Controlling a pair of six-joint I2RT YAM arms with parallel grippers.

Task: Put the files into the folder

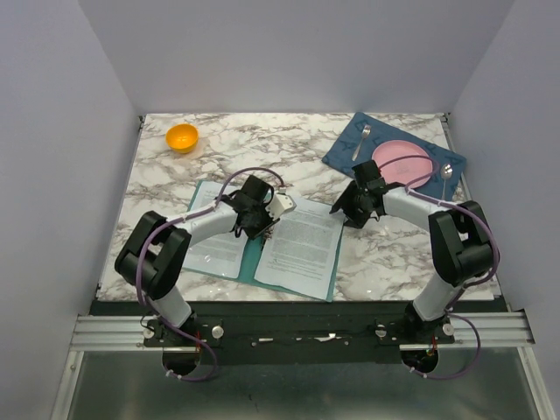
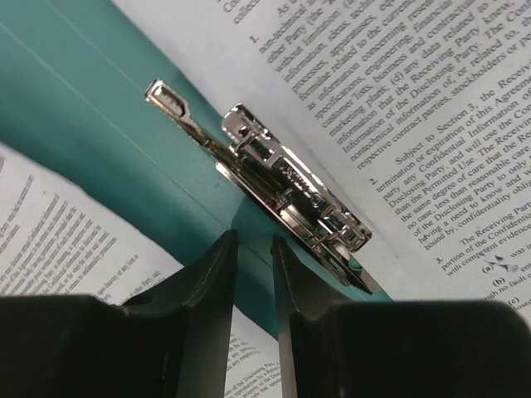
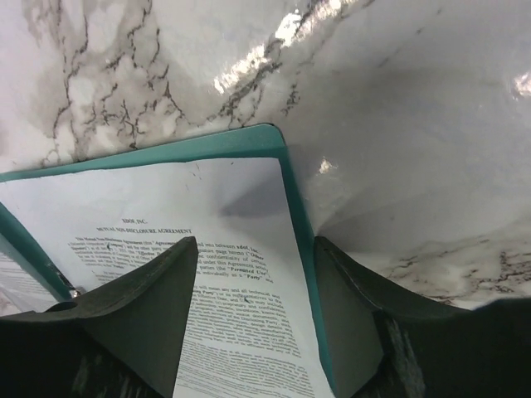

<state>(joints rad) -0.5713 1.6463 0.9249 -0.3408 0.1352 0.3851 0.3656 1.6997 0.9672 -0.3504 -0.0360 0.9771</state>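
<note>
The teal folder [image 1: 253, 261] lies open on the marble table. One printed file [image 1: 302, 245] rests on its right half and another file [image 1: 213, 245] on its left half. My left gripper [image 1: 265, 226] hovers low over the spine, just short of the metal clip [image 2: 282, 178]. Its fingers [image 2: 217, 282] stand a narrow gap apart with nothing between them. My right gripper [image 1: 348, 213] is open wide at the folder's far right corner. It straddles the folder's teal edge [image 3: 294, 199] and the right file [image 3: 232, 215] without gripping either.
An orange bowl [image 1: 182, 137] sits at the far left. At the far right a dark blue placemat [image 1: 346, 153] carries a pink plate [image 1: 401, 162], a fork [image 1: 360, 140] and a spoon [image 1: 447, 175]. White walls enclose the table.
</note>
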